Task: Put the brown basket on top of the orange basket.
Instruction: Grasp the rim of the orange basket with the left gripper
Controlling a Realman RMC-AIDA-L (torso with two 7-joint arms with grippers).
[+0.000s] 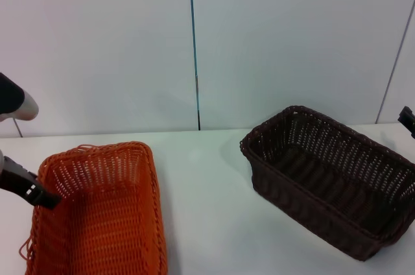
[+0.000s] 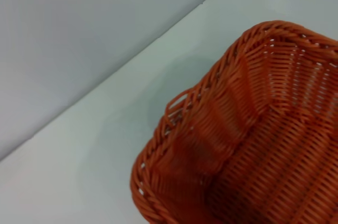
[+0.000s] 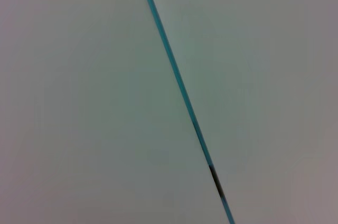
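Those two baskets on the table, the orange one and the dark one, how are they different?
The orange basket is bright orange; the brown basket is dark brown. The orange basket sits on the robot's left with the left gripper at its rim, while the brown basket sits on the right, untouched. The brown basket lies angled and looks deeper. Both are rectangular, woven, empty and upright on the white table.

White table (image 1: 207, 210); pale wall (image 1: 292, 35) with perhaps 1 blue seam (image 1: 194, 41)
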